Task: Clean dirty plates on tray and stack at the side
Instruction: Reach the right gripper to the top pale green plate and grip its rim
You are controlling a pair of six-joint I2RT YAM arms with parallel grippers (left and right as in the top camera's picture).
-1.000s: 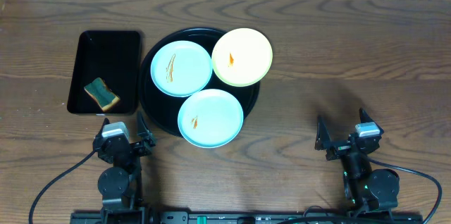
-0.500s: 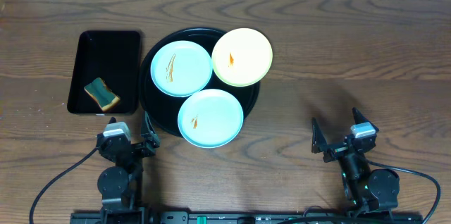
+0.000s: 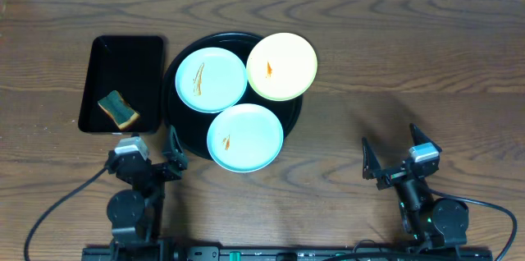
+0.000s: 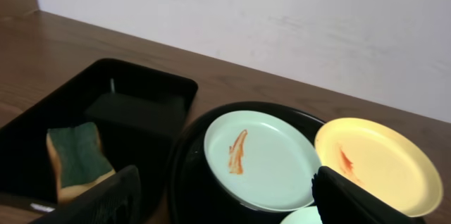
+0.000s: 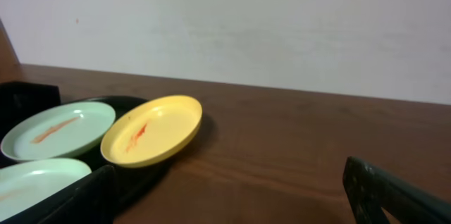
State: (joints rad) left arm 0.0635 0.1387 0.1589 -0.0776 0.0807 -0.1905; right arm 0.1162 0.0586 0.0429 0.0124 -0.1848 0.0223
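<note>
Found left gripper (image 3: 149,148) spread wide, empty. Noted sponge (image 3: 119,109) in rectangular black tray (image 3: 123,56) just ahead of those jaws, round black tray (image 3: 174,125) bearing three sauce-streaked plates (image 3: 211,80) ahead and rightward. Found right gripper (image 3: 394,148) spread wide, empty, plates well left of its jaws.

Left gripper (image 3: 149,148) and right gripper (image 3: 390,138): black tapered fingers, pale grey wrist blocks (image 3: 424,153), round black joints, thin black cables (image 3: 70,209).

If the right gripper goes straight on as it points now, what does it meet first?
Probably nothing: the right gripper faces bare table, and the yellow plate lies off to its left.
</note>
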